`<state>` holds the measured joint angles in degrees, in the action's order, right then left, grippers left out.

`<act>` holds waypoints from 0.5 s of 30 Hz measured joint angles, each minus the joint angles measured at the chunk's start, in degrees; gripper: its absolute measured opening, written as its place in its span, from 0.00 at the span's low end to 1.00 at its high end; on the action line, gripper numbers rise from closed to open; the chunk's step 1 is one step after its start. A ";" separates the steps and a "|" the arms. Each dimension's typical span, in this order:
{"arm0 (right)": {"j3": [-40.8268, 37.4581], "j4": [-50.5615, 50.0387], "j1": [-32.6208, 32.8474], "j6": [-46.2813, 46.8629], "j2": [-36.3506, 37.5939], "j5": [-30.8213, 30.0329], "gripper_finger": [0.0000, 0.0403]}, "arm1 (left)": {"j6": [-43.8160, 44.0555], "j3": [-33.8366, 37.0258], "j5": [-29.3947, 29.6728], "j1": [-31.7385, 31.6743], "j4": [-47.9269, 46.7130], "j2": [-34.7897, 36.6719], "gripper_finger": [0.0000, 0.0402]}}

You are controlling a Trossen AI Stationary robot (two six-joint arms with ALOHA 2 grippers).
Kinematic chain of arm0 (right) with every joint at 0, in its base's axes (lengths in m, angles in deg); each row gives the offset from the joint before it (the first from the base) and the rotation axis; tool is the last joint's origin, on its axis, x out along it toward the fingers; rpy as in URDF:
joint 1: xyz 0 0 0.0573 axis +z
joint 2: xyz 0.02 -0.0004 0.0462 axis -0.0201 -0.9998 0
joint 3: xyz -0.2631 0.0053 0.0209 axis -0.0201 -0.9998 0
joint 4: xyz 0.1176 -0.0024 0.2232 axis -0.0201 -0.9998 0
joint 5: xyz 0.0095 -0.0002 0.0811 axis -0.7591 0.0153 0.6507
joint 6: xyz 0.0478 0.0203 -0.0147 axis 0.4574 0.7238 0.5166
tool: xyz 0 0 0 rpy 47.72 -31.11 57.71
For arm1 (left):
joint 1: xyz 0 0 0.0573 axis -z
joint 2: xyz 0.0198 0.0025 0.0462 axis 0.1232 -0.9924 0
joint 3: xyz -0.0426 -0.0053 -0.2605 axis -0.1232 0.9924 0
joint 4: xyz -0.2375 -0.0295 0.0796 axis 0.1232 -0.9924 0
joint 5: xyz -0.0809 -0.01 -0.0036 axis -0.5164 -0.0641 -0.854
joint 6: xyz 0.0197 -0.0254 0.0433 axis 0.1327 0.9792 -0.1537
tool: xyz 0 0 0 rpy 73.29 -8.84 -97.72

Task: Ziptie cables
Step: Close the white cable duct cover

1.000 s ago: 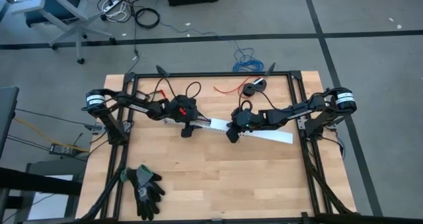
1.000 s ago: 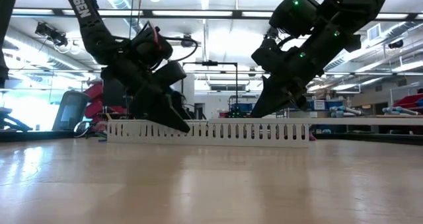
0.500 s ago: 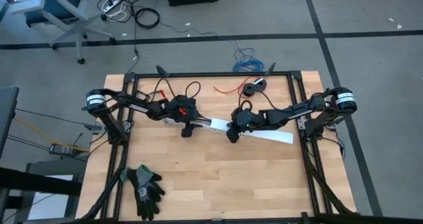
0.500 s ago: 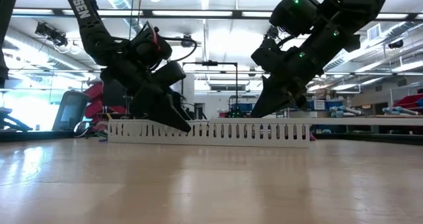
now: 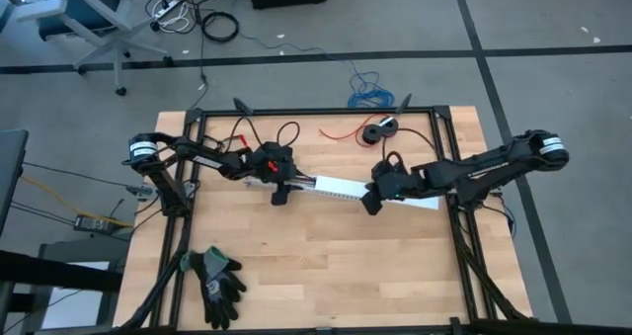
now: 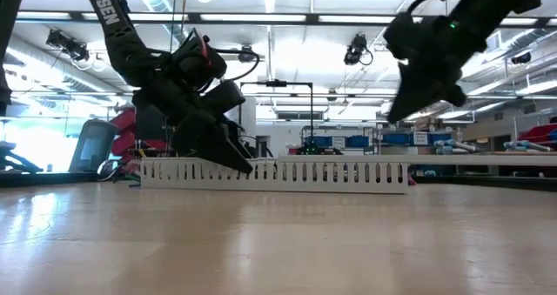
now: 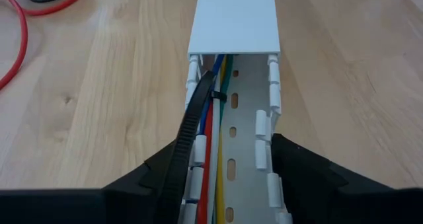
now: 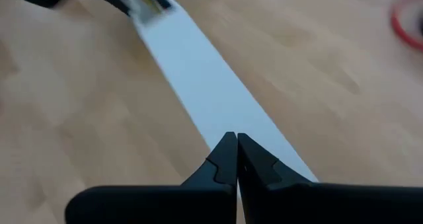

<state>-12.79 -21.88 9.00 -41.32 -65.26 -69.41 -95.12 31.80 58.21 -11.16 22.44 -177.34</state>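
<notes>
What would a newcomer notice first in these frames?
The long white slotted cable duct lying mid-table, with the left gripper straddling its open end. Inside run the cables, crossed by a black zip tie. The shut right gripper hovers over the duct's lid.

Legible text. The only readable lettering is white capitals on the dark upper link of the left arm [image 6: 109, 12] in the low view, running along the link near the picture's upper left; the visible letters read "OSSEN", the start of the word being cut off by the frame edge. In the high view, the white bands on both arms' bases carry no marks that can be made out. The two wrist views show no writing, labels, numbers or signs. Background items in the room bear nothing that can be read.
</notes>
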 joint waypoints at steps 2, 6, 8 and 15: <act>0.00 -1.95 0.38 2.45 -0.16 0.65 0.00 | -0.01 0.00 0.01 0.00 0.23 -0.04 0.53; 0.00 -0.22 0.38 3.44 -4.25 1.67 0.00 | 0.75 0.07 0.11 0.00 1.24 -0.16 0.53; 0.00 2.94 -0.60 2.87 -7.46 2.38 0.00 | 0.88 0.07 0.17 0.02 1.49 -0.18 0.53; 0.54 29.01 -7.21 -6.37 -22.88 7.79 0.00 | 0.78 0.13 0.59 1.01 1.67 -0.18 0.53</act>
<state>-12.25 7.13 1.80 -47.69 -88.14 -61.62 -94.34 31.93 58.80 -10.15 24.10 -177.52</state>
